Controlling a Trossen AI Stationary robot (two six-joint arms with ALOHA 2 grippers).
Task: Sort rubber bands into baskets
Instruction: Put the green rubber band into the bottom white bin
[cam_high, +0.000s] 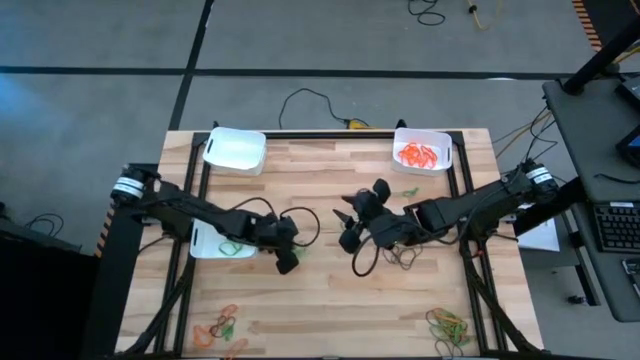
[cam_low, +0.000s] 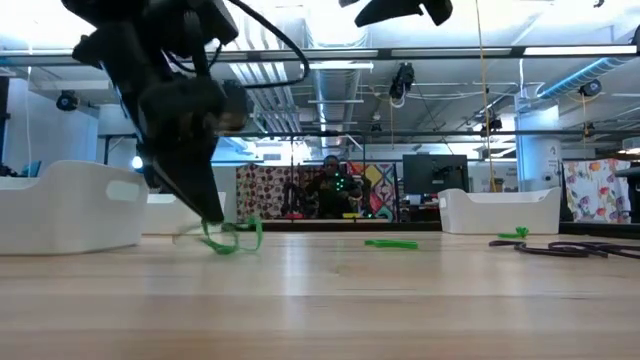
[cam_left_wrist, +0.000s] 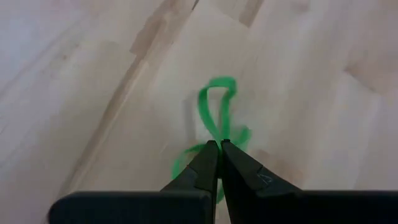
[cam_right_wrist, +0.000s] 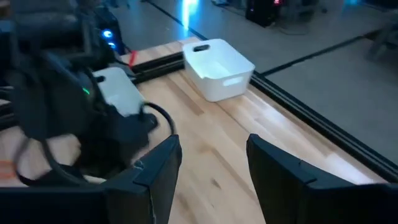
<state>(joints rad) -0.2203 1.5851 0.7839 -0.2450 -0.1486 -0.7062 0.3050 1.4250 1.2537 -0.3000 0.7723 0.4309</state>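
Green rubber band (cam_left_wrist: 219, 118): thin bright loop, twisted into figure-eight, lying on wooden table (cam_high: 330, 290) near centre, just beside nearest basket (cam_high: 212, 243). In left wrist view, long axis stretches forward from fingertips. Left gripper (cam_left_wrist: 219, 147) pinched tight on its middle, tips down at table surface. Right gripper (cam_right_wrist: 211, 152) partly open, holding nothing, raised above table centre.

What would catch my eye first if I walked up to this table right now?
Probably the left claw near the middle of the wooden table, pinched shut on a bright green rubber band at the tabletop. Next, the splash of orange rubber bands in the white basket at the far right corner. The right claw hangs open near the table's middle, holding nothing.
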